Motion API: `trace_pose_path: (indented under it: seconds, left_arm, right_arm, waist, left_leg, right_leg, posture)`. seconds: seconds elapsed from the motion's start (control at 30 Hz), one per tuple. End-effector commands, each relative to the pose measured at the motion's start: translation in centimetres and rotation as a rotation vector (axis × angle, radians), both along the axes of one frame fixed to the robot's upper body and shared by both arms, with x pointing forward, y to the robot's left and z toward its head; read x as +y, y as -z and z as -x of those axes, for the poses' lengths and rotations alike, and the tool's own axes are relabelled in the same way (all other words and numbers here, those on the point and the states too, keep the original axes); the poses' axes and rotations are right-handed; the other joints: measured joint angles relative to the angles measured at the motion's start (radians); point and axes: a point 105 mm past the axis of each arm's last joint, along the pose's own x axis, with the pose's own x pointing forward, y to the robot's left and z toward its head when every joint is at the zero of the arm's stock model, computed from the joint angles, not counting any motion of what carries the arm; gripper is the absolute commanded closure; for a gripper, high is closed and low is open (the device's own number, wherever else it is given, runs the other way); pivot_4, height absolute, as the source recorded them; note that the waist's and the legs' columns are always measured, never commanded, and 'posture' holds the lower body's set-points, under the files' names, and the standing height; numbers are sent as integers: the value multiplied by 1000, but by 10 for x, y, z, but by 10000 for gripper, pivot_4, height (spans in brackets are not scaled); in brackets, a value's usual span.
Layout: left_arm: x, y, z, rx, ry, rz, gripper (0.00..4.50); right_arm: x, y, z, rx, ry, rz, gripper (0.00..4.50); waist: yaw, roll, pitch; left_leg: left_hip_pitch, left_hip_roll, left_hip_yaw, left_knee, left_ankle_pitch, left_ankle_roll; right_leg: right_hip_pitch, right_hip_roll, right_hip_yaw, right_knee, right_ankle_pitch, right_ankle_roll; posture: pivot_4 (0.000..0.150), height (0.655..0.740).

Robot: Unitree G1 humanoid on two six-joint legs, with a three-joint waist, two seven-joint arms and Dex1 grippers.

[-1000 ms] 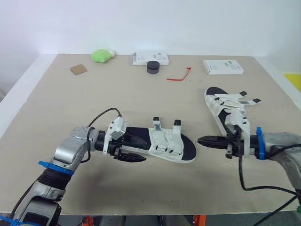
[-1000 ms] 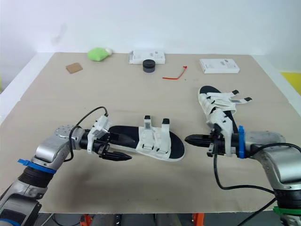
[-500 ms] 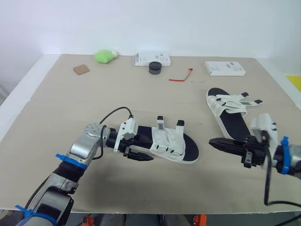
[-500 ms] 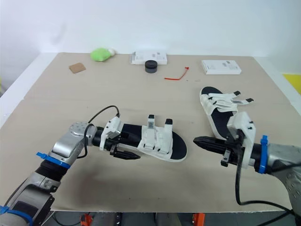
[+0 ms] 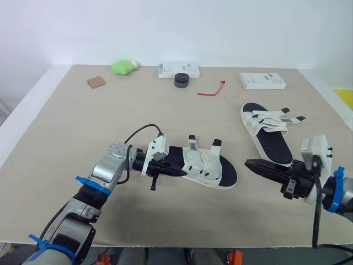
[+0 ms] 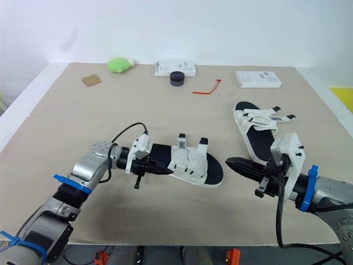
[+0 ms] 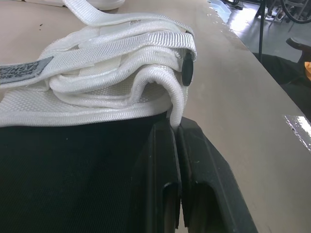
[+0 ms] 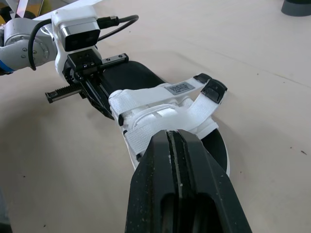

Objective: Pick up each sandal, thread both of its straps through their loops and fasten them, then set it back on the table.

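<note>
Left gripper (image 7: 176, 128) was closed, its fingers astride the near side edge of the near sandal's white upper, tips against the rear strap (image 7: 146, 82). A pinch on the strap was visible. Right gripper (image 5: 248, 163) was closed and empty, near that sandal's toe but apart from it. The second sandal (image 5: 270, 135) lay flat on the table (image 5: 83, 121) to the right, strap ends sticking out.

Near sandal (image 5: 205, 166), far sandal (image 5: 269, 132): straps unfastened

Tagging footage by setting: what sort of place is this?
Likely a robotics lab test bench: a tan table against a plain white wall, two sandals laid out, props like a red zip tie.
</note>
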Motion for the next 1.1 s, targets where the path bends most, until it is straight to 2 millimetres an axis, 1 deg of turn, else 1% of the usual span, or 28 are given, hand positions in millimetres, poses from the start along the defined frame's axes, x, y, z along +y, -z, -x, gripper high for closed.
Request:
trace_pose_path:
  seconds: [0.03,0.07,0.1,0.13,0.23,0.27,0.3,0.33,0.37,0.47,0.53,0.57,0.63,0.7,0.77,0.83,0.9,1.0,1.07,1.1]
  left_arm:
    - [11,-16,-24,9,-197,71,44673]
    - [18,-24,-37,22,-310,114,44673]
    - [24,-29,-45,33,-383,142,44673]
    - [29,-32,-50,39,-437,157,44673]
    - [56,-40,-73,13,-676,182,44673]
    - [76,-44,-88,-1,-842,195,44673]
    - [102,-48,-103,-8,-1045,210,44673]
    - [124,-50,-112,0,-1208,223,44673]
    - [137,-51,-114,3,-1298,231,44673]
    - [150,-50,-113,-14,-1405,227,44673]
    - [163,-48,-113,10,-1535,246,44673]
    - [167,-46,-111,25,-1579,251,44673]
    - [164,-42,-103,36,-1609,250,44673]
    - [154,-36,-96,53,-1571,226,44673]
    - [148,-30,-92,57,-1542,204,44673]
    - [154,-18,-89,55,-1561,164,44673]
    - [159,-17,-89,33,-1574,145,44673]
    - [158,-18,-91,38,-1580,164,44673]
    - [156,-21,-93,39,-1579,194,39057]
    - [153,-25,-93,30,-1568,210,37196]
  right_arm:
    - [6,-10,1,-49,-32,-5,45000]
    - [9,-12,1,-56,-46,-6,45000]
    - [11,-13,2,-62,-55,-6,45000]
    - [12,-14,2,-68,-60,-8,45000]
    - [16,-16,0,-84,-70,-15,45000]
    - [16,-15,-2,-88,-68,-21,45000]
    - [17,-13,-5,-90,-65,-27,45000]
    - [17,-12,-7,-89,-66,-37,45000]
    - [18,-10,-8,-88,-68,-43,45000]
    - [22,-7,-12,-89,-75,-42,45000]
    - [24,-7,-15,-94,-85,-48,45000]
    - [25,-8,-16,-98,-93,-53,45000]
    - [27,-8,-18,-102,-104,-57,45000]
    - [27,-7,-19,-100,-106,-57,45000]
    - [28,-6,-20,-100,-110,-58,45000]
    - [29,-5,-21,-100,-114,-58,45000]
    - [28,-5,-21,-101,-114,-57,45000]
    - [27,-6,-20,-103,-112,-55,45000]
    - [26,-6,-20,-104,-106,-53,45000]
    - [26,-6,-19,-107,-102,-53,45000]
  waist:
    - [0,0,0]
    - [0,0,0]
    - [0,0,0]
    - [-1,0,0]
    - [-9,0,0]
    - [-12,0,0]
    - [-13,0,0]
    - [-14,-1,1]
    - [-15,-2,1]
    - [-15,-2,1]
    - [-10,-2,1]
    - [-5,-2,1]
    - [1,-3,1]
    - [4,-2,1]
    - [7,-2,1]
    - [7,-2,1]
    - [7,-1,0]
    - [6,-1,0]
    - [7,-1,0]
    - [7,-1,0]
  left_leg:
    - [0,0,0,0,0,0]
    - [0,0,0,0,0,0]
    - [0,0,0,0,0,0]
    - [0,0,0,0,1,1]
    - [0,1,0,0,1,2]
    - [0,1,0,0,1,2]
    - [0,1,0,0,1,2]
    - [0,1,0,0,1,2]
    - [0,1,0,0,1,2]
    - [0,1,1,0,1,2]
    - [-1,0,1,0,1,2]
    - [-1,-1,1,0,1,2]
    - [-2,-2,1,0,1,1]
    - [-2,-2,1,0,2,1]
    - [-1,-3,1,0,2,1]
    - [-1,-2,1,0,2,0]
    - [0,-2,1,0,3,0]
    - [1,-2,1,0,3,-1]
    - [1,-2,1,0,4,-1]
    - [1,-2,1,0,4,-1]
  right_leg:
    - [0,0,0,0,0,0]
    - [0,0,0,0,0,0]
    - [0,0,0,0,0,0]
    - [0,0,0,0,1,1]
    - [-1,1,0,0,2,1]
    - [-1,1,0,0,2,1]
    - [-1,1,0,0,2,1]
    - [-1,1,0,0,2,1]
    - [-1,1,0,0,3,1]
    - [-1,2,2,0,3,1]
    - [-1,1,2,0,3,1]
    - [-1,-1,2,0,3,2]
    - [-1,-2,2,0,3,2]
    - [-1,-2,2,0,3,2]
    - [-1,-2,2,0,3,2]
    - [-1,-2,2,0,4,2]
    - [0,-2,2,0,4,2]
    - [0,-1,2,0,5,2]
    - [0,-1,2,0,5,2]
    - [0,-1,2,0,5,2]
  posture:
    - [1500,7400]
    - [1500,7400]
    - [1500,7400]
    - [1500,7400]
    - [1500,7400]
    - [1500,7400]
    - [1500,7400]
    - [1500,7400]
    - [1500,7400]
    - [1500,7400]
    - [1500,7400]
    - [1500,7400]
    - [1500,7400]
    - [1500,7400]
    - [1500,7400]
    - [1500,7400]
    - [1500,7400]
    - [1500,7400]
    - [1500,7400]
    - [1500,7400]
